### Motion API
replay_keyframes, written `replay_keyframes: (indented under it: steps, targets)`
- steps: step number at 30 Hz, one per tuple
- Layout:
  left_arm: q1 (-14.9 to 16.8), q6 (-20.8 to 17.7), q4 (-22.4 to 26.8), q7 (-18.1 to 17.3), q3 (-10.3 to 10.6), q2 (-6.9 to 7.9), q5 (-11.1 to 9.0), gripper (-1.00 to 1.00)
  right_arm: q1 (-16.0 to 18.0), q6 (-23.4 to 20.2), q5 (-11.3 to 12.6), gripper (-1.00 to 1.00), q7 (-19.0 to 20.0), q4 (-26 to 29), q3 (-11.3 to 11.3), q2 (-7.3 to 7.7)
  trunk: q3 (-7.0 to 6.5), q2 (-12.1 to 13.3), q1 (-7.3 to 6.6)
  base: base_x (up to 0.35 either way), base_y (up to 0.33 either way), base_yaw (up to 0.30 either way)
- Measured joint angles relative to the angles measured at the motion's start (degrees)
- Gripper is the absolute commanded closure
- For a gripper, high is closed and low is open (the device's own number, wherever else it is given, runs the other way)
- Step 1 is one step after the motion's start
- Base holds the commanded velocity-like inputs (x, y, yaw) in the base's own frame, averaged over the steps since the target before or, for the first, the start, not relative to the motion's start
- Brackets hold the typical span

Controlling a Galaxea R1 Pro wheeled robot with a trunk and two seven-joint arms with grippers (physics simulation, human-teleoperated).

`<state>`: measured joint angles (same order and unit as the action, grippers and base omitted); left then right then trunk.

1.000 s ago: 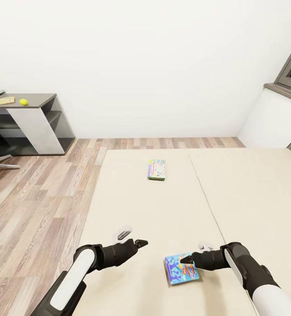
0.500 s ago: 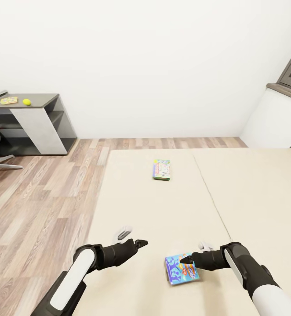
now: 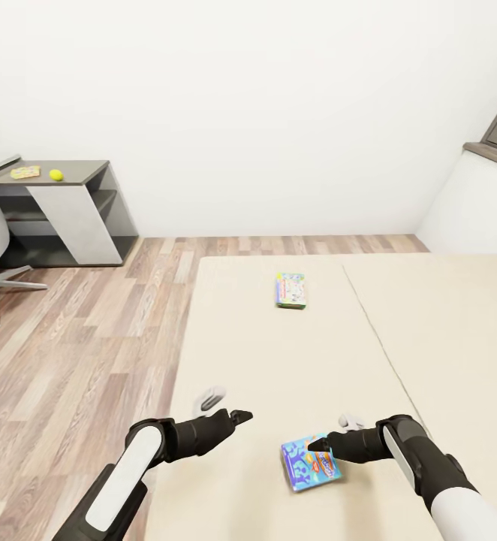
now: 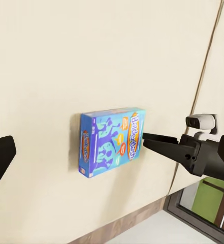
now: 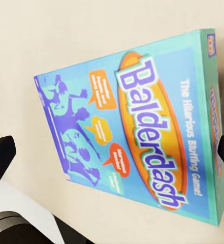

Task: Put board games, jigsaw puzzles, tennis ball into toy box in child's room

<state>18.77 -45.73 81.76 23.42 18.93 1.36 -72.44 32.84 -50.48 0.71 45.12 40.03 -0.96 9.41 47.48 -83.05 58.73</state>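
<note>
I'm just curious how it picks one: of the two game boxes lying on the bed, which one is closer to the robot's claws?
The blue Balderdash box, right at the tip of the right gripper. The green-edged box lies farther up the bed, away from both arms.

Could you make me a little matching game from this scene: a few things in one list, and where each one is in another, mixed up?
Things:
1. Balderdash box
2. Monopoly box
3. tennis ball
4. left gripper

Places:
A. on the dark grey side table
B. far up the bed
C. above bare bed cover
D. right at the right gripper

Pairs: 1-D, 2-B, 3-A, 4-C
</note>
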Motion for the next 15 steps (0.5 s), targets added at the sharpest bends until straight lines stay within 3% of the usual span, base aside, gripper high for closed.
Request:
replay_keyframes:
  steps: [15]
  targets:
    - [0.00, 0.01, 0.00, -0.01, -0.02, 0.00, 0.00, -1.00, -0.06, -0.02, 0.01, -1.00, 0.03, 0.05, 0.01, 0.00, 0.00, 0.00, 0.00, 0.000, 0.025, 0.000]
